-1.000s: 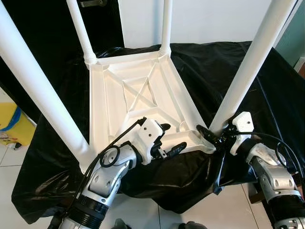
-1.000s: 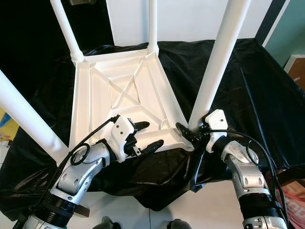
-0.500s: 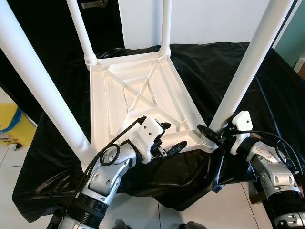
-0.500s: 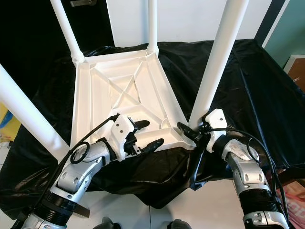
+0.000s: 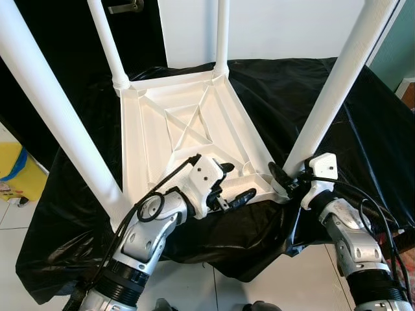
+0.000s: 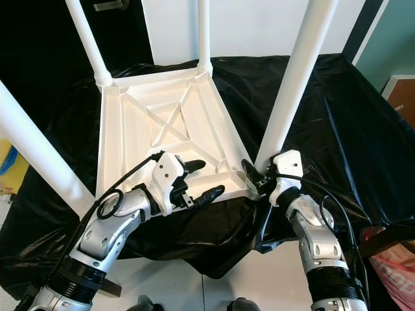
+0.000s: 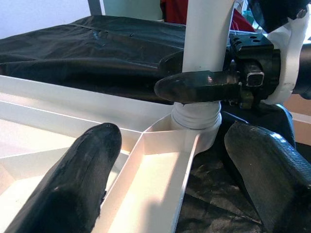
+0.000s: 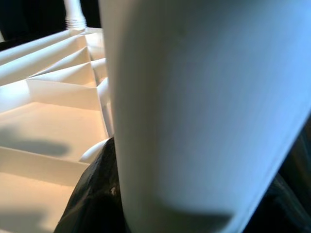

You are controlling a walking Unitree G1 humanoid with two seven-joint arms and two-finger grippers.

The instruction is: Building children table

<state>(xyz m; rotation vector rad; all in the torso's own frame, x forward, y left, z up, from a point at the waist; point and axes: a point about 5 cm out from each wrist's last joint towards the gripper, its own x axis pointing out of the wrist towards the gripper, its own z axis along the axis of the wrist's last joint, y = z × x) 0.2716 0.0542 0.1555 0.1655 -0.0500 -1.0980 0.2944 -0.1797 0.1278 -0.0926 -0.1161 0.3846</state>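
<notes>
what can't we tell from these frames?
- Leg tops: cut off by the upper edge, eye views.
- Near-right leg's socket depth: hidden by the frame's corner, left wrist view.
- Right gripper's far finger: behind the leg, right wrist view.
- What lies under the black sheet.

A crinkled black plastic sheet (image 5: 324, 91) drapes the work surface. A yellow bin (image 5: 16, 172) stands on the white tiled floor (image 5: 13, 223) at the left.

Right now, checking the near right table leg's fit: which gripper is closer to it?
Right. The right gripper clasps the leg at its base; the left gripper straddles the frame's rim beside it.
</notes>
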